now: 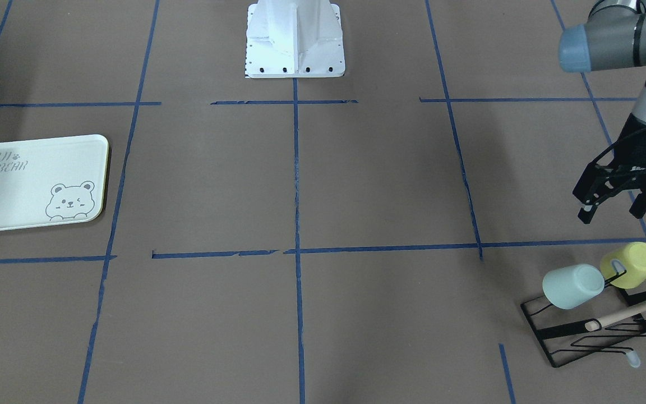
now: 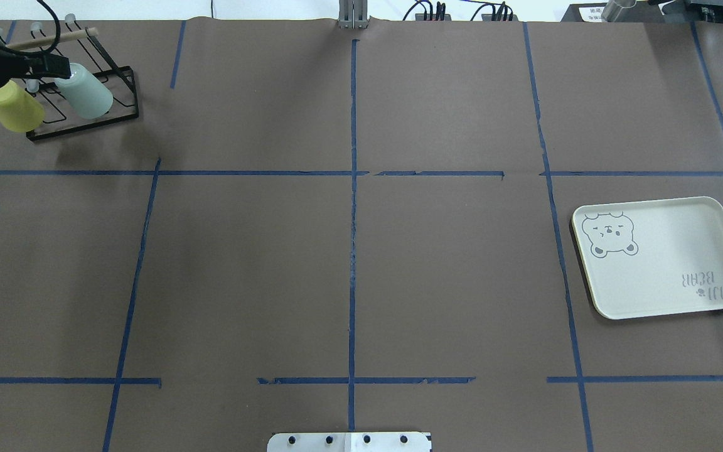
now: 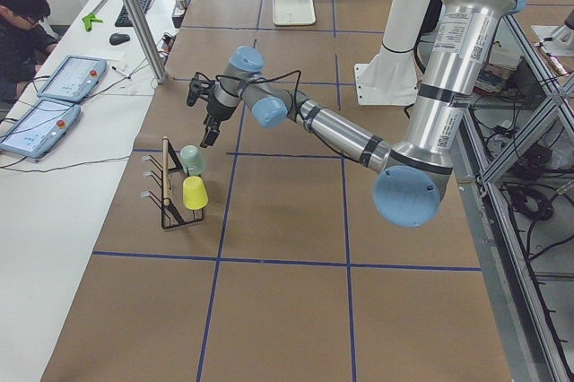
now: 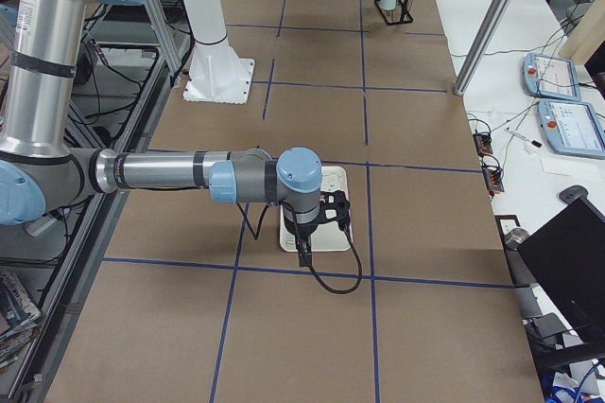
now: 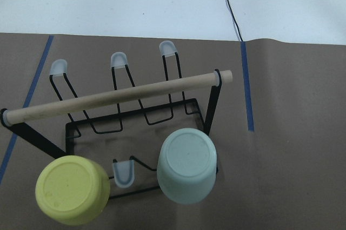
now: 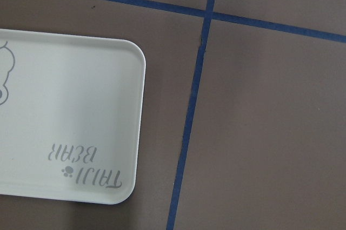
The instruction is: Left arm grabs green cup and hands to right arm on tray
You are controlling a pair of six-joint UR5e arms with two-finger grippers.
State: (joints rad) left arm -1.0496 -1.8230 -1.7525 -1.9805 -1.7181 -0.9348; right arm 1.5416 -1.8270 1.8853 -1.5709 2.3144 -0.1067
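Brown paper covers the whole surface [image 2: 349,282], squared off by blue tape lines [image 2: 353,188]. Off we go at the far left corner, where a black wire rack [image 2: 128,103] stands with a wooden bar [image 5: 116,97] across its top. Two cups hang on its prongs, both tipped over with their bases pointing up and outward. The yellow cup [image 2: 13,108] is nearer the left edge. Right beside it, on the side toward the middle of the surface, is the green cup [image 2: 88,94]. The two are close but not touching.

And there's the left hand [image 1: 612,214], up in the air over that same corner, just on the robot's side of the rack! Its fingers are spread wide with nothing between them, and it is clear of both cups. Its wrist camera looks straight down on the two cup bases.

Across we go to the right edge, where the tray [image 2: 669,251] lies flat, with a bear [image 2: 609,235] printed in one corner and lettering [image 2: 716,285] in the opposite one. The right hand [image 4: 304,252] hangs above the tray. Spread or closed? Can't tell, as only the side view shows it.
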